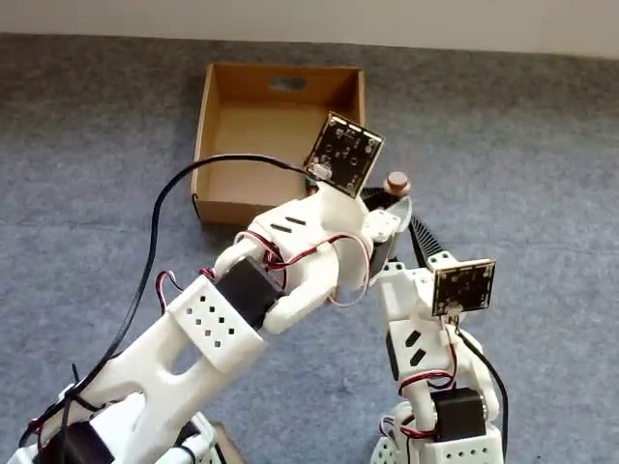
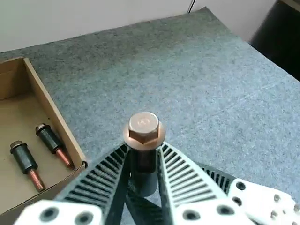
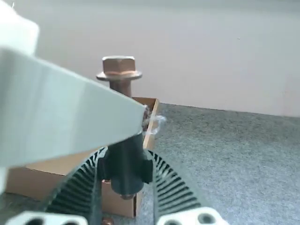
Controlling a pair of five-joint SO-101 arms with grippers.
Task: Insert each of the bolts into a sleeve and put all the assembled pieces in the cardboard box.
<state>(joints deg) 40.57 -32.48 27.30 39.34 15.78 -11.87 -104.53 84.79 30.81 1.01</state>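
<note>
While upright, bolt (image 2: 144, 129) inside left hand (image 2: 143, 151)

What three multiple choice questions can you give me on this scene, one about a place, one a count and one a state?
1. Where do the assembled pieces lie?
A) in the cardboard box
B) on a plate
C) in a drawer

2. How many assembled pieces are in the box?
A) one
B) two
C) four

3. How does the bolt between the jaws stand?
A) lying flat
B) head down
C) upright, head up

Answers:
1 A: the left wrist view shows them on the box floor.
2 B: two lie side by side there.
3 C: its hex head tops the dark sleeve, with jaws on both sides.
</note>
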